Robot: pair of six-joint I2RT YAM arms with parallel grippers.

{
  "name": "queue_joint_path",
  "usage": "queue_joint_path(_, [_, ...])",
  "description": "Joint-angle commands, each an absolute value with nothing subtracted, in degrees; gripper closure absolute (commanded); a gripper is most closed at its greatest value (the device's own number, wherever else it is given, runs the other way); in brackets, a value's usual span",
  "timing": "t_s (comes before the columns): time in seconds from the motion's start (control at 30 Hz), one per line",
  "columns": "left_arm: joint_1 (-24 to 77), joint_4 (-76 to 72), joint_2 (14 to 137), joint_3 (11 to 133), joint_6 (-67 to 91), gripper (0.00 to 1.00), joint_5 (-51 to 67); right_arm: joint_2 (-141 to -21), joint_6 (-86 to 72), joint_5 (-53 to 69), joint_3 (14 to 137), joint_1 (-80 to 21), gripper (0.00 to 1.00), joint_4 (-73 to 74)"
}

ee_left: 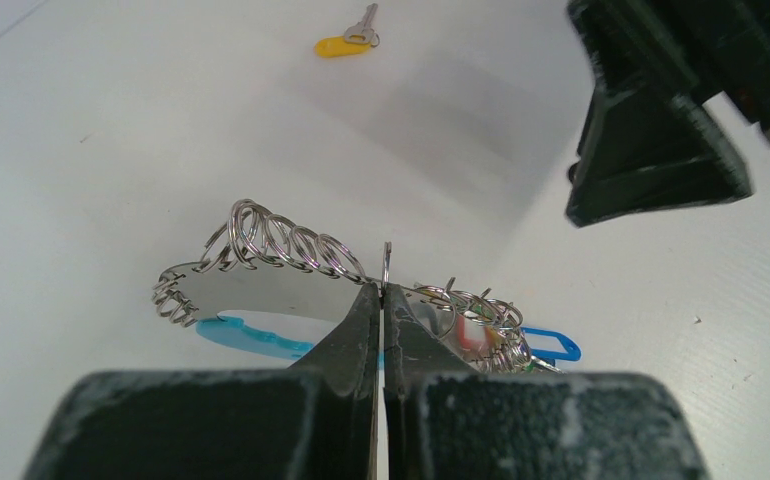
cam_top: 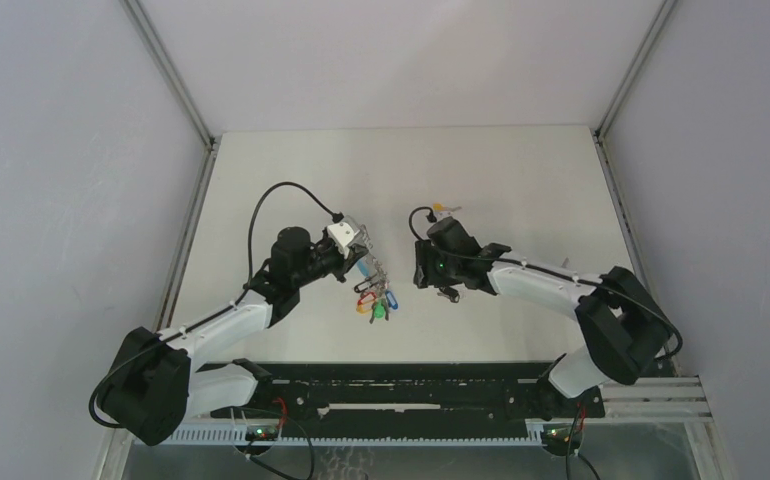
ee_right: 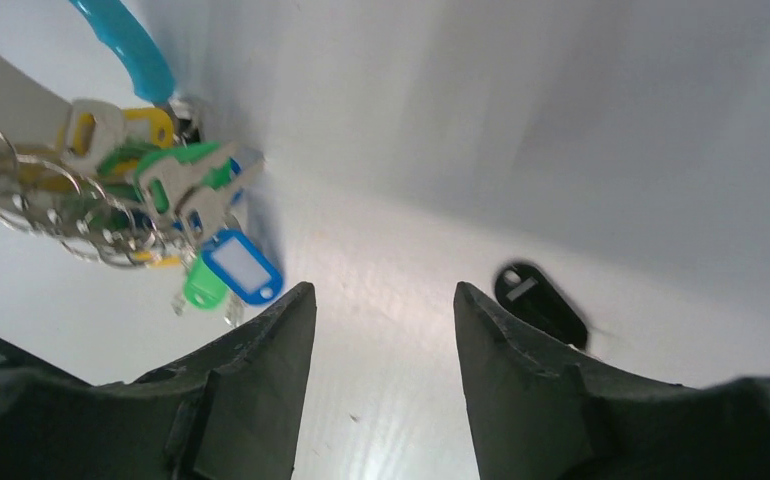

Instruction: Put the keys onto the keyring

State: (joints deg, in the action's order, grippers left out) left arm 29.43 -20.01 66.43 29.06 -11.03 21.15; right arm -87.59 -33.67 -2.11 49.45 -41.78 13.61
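Nearest the arm bases, a black key (cam_top: 449, 295) lies flat on the table (cam_top: 521, 180), just under the right gripper's (cam_top: 423, 268) body. In the right wrist view this key (ee_right: 541, 302) shows beyond the right-hand finger, apart from it. The right gripper (ee_right: 381, 300) stands about half open with nothing between its fingers, which point left towards the keyring.

Level with it on the left, the bunch of coloured tags (cam_top: 376, 300) hangs from the keyring (cam_top: 369, 272). The left gripper (cam_top: 359, 258) is clamped tight on the keyring. In the left wrist view its fingertips (ee_left: 382, 292) pinch the metal loop (ee_left: 281, 245), with small split rings strung along it on either side. The light-blue band (ee_left: 251, 335) shows below the loop, and a blue tag (ee_left: 551, 345) sticks out to the right. The right wrist view shows the bunch (ee_right: 141, 190) close by on the left, with green, yellow and blue tags among silver keys. I cannot tell whether the lowest tags touch the table.

Farthest out, a yellow key (cam_top: 445, 210) lies alone on the table, beyond the right gripper; it (ee_left: 344, 42) is well apart from the keyring.
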Motion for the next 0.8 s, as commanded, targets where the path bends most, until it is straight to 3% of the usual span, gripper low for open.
queue_joint_path(0.0, [29.2, -22.7, 66.0, 32.5, -10.6, 1.00, 21.7, -81.3, -22.3, -4.6, 50.9, -39.9, 0.47, 24.7])
queue_joint_path(0.17, [29.2, -22.7, 66.1, 32.6, -10.7, 1.00, 22.0, -79.2, -18.3, -4.6, 50.7, -36.0, 0.49, 33.1])
queue_joint_path(0.77, [29.2, -22.7, 66.2, 32.5, -10.8, 1.00, 22.7, -87.2, -13.7, 4.8, 48.7, -31.0, 0.62, 27.4])
